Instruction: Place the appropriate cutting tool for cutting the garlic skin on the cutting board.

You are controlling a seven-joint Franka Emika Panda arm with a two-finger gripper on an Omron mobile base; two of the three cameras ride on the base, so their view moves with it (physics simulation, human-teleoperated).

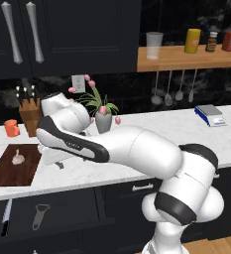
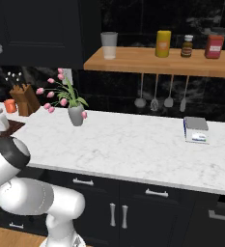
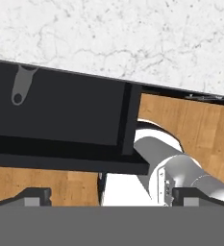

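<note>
The dark reddish-brown cutting board (image 1: 8, 173) lies at the counter's front left, and its corner also shows in the right base view (image 2: 13, 126). The whitish garlic (image 1: 18, 158) rests on it. Below the counter, in an open dark drawer, lies the cutting tool (image 1: 6, 217), a slim knife with a black handle and a silver blade. My gripper (image 1: 55, 161) hangs over the counter's front edge just right of the board, mostly hidden by my arm. In the hand view my gripper (image 3: 114, 197) is open, fingertips (image 3: 34, 196) wide apart with nothing between them, looking down at the drawer.
A grey peeler (image 1: 39, 216) lies in the drawer right of the knife; its handle (image 3: 22, 86) shows in the hand view. A knife block (image 1: 30, 111), an orange cup (image 1: 11, 128) and a tulip vase (image 1: 103, 119) stand behind the board. A scale (image 1: 210, 115) sits far right.
</note>
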